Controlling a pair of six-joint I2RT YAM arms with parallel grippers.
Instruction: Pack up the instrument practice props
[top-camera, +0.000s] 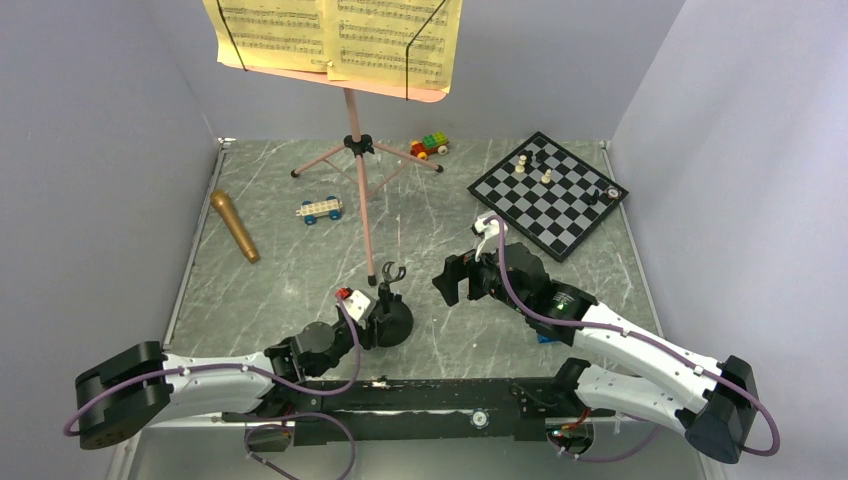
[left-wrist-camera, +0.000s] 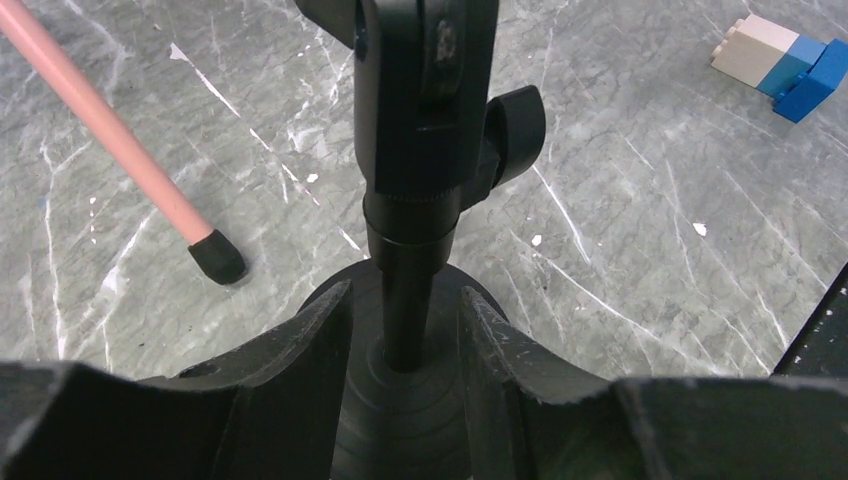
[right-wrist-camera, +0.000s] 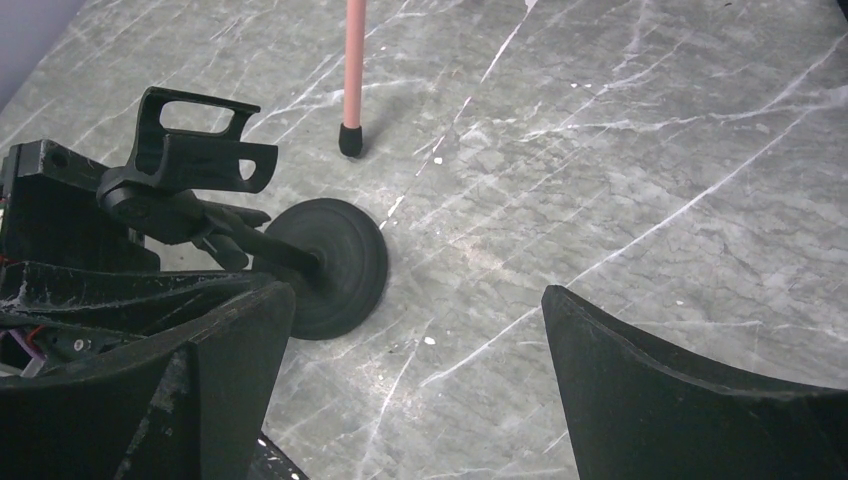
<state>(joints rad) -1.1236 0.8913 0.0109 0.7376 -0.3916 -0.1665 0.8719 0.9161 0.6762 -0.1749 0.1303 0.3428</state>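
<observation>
The black round-based mic stand (top-camera: 393, 320) stands at the near middle of the table. My left gripper (left-wrist-camera: 405, 292) is open, its jaws either side of the stand's post (left-wrist-camera: 410, 200) with a gap on each side. My right gripper (right-wrist-camera: 415, 300) is open and empty, just right of the stand's base (right-wrist-camera: 335, 265). The pink tripod music stand (top-camera: 360, 190) stands behind, carrying yellow sheet-music pages (top-camera: 335, 35); one foot (left-wrist-camera: 217, 257) rests near the mic stand. The gold-brown microphone (top-camera: 235, 227) lies at the left.
A black-and-white chessboard (top-camera: 548, 193) with a few pieces sits at the back right. A blue-wheeled brick car (top-camera: 321, 210) is under the music stand and a coloured one (top-camera: 430, 146) behind it. Loose bricks (left-wrist-camera: 785, 65) lie near my right arm. Grey walls enclose the table.
</observation>
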